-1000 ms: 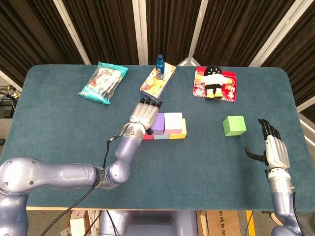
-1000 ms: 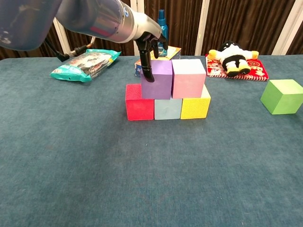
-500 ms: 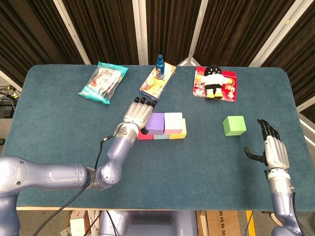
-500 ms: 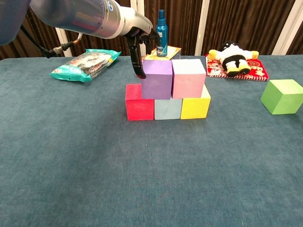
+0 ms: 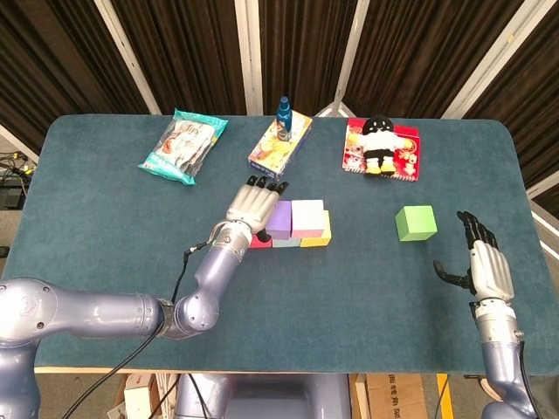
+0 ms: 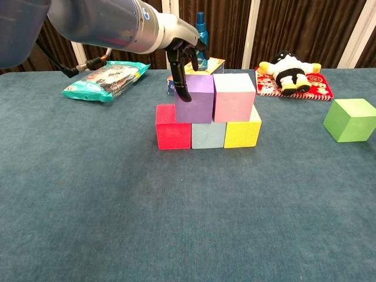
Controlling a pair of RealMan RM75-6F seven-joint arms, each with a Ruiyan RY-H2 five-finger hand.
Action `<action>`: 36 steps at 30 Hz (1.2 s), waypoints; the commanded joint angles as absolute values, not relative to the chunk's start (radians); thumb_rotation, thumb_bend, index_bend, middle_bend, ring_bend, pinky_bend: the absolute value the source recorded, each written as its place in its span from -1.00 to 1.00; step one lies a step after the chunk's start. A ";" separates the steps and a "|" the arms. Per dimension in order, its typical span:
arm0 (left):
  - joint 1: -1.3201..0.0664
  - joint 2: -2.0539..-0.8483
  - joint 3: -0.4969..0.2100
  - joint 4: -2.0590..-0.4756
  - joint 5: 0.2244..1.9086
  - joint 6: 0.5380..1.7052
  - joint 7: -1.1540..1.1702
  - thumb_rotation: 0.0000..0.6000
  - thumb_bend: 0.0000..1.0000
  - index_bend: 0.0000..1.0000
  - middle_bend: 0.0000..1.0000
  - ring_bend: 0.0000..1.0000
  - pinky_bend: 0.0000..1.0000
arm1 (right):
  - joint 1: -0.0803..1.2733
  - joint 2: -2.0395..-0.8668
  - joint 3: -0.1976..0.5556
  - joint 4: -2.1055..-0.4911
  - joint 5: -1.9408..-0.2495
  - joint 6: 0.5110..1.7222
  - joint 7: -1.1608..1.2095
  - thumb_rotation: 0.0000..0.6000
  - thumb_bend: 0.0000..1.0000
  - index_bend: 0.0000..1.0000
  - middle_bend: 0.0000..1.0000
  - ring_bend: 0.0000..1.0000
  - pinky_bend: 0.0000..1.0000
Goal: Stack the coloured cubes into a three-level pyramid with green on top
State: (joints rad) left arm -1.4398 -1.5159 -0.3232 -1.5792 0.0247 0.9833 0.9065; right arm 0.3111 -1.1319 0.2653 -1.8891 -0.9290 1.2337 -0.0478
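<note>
Red (image 6: 173,128), grey-blue (image 6: 208,136) and yellow (image 6: 242,134) cubes form a row mid-table. A purple cube (image 6: 197,100) and a pink cube (image 6: 234,97) sit on top of them. My left hand (image 6: 182,56) hovers at the purple cube's (image 5: 279,218) left side with fingers extended forward, one fingertip at the cube's left edge, holding nothing. The green cube (image 5: 416,223) lies alone on the table to the right of the stack, also seen as the green cube (image 6: 352,119) in the chest view. My right hand (image 5: 485,264) is open near the table's front right edge, apart from the green cube.
A snack bag (image 5: 183,144) lies at the back left. A colourful box with a blue bottle (image 5: 283,118) on it stands just behind the stack. A plush toy (image 5: 380,144) on a red mat sits at the back right. The table's right edge (image 5: 524,188) is near my right hand.
My left hand drew a little left away from the purple cube, then came back to its left edge. The cubes and my right hand have stayed put.
</note>
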 commanded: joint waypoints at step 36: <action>-1.370 -1.486 -0.243 -1.568 0.163 1.009 0.857 1.00 -0.66 -1.00 -0.87 -1.00 -0.90 | 0.314 -1.133 0.260 -1.894 -0.921 1.226 -0.049 1.00 -0.31 -1.00 -1.00 -1.00 -1.00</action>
State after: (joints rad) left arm -1.3666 -1.4798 -0.2421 -1.5733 0.1617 1.0110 0.8556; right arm 0.3143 -1.1335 0.2598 -1.8942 -0.9210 1.2256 -0.0493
